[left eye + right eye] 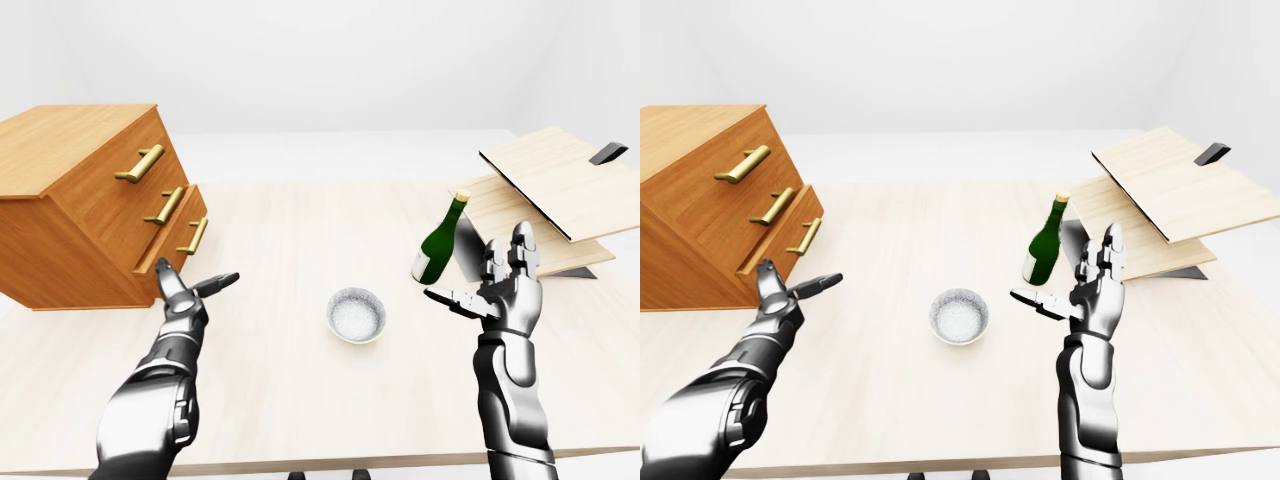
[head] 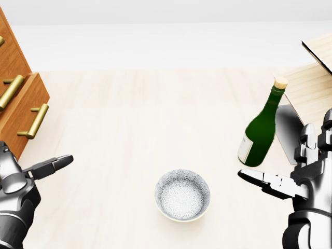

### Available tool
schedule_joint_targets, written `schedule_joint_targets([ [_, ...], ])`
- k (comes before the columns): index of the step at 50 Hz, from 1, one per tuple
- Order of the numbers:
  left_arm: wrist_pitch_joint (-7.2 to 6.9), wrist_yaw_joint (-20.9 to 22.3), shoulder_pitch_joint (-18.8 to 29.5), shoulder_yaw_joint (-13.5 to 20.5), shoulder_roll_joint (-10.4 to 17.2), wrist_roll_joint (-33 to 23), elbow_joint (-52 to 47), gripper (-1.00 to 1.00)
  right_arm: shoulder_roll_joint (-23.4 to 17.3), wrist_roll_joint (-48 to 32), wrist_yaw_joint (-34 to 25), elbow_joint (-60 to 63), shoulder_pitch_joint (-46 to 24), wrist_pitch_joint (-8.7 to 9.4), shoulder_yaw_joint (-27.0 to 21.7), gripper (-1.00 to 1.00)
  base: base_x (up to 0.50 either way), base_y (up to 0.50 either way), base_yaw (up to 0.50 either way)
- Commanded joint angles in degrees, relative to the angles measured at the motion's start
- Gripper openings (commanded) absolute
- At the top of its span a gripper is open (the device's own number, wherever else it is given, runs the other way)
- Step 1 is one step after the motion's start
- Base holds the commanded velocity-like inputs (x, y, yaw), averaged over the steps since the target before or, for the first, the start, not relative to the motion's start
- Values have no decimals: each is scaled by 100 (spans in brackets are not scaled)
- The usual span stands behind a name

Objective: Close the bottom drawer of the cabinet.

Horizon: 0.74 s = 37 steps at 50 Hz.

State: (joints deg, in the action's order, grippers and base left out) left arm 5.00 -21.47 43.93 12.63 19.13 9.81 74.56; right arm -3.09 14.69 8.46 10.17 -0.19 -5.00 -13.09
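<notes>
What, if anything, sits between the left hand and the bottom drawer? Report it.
Nothing visible. The left hand, fingers open, is just below the bottom drawer in the left-eye view, right up against it. The bowl and bottle lie well to the right.

Green bottle (image 2: 261,129) stands right of patterned bowl (image 2: 182,195) on table (image 2: 140,119).

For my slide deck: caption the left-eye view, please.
Left hand open beside the cabinet, bottom drawer nearly shut; bowl and wine bottle untouched.
</notes>
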Motion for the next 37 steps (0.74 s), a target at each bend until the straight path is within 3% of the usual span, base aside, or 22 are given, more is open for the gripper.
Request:
schedule_joint_targets([
  [1, 0, -847, -78, 316, 164, 206, 66, 100, -2, 8, -3, -22, -3, 0, -2, 100, 0, 0, 0],
  [37, 0, -853, -8, 546, 628, 382, 148, 100, 7, -14, 2, -50, -17, 0, 18, 100, 0, 0, 0],
])
